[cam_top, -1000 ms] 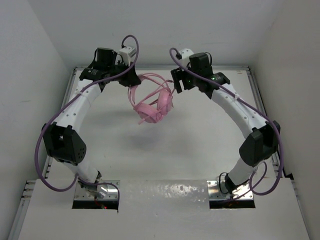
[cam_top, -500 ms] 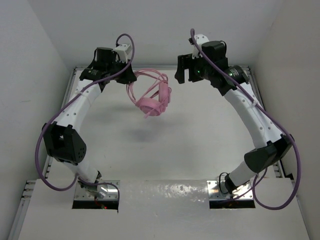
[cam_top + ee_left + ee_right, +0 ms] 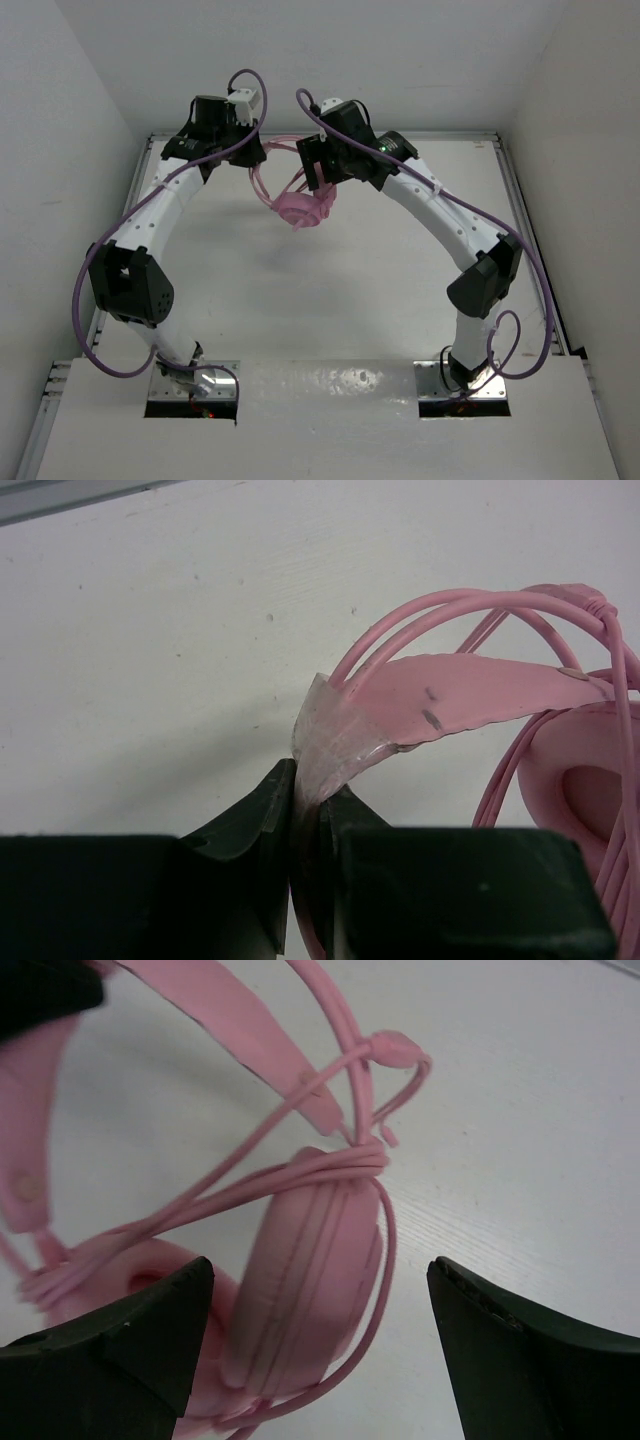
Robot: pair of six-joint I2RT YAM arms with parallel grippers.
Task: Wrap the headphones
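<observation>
The pink headphones [image 3: 305,207] hang in the air over the back middle of the table. My left gripper [image 3: 262,158] is shut on the middle of their headband [image 3: 470,695], pinching a glossy strip between its fingers [image 3: 255,815]. Loops of the thin pink cord [image 3: 450,605] run along the band. My right gripper [image 3: 320,1265] is open, its fingertips either side of one padded earcup [image 3: 300,1280] without touching it. Cord [image 3: 300,1173] is wound across the top of that earcup. The second earcup [image 3: 110,1270] shows partly behind the left finger.
The white table [image 3: 330,290] has raised metal rails along its left [image 3: 140,190] and right [image 3: 515,190] edges, with white walls close around it. Purple robot cables [image 3: 262,85] arc above both wrists. Both arm bases [image 3: 195,380] sit at the near edge.
My right arm swung left from the back right, and its open jaws now sit around the earcup. The left gripper kept its hold; the headphones swung slightly.
</observation>
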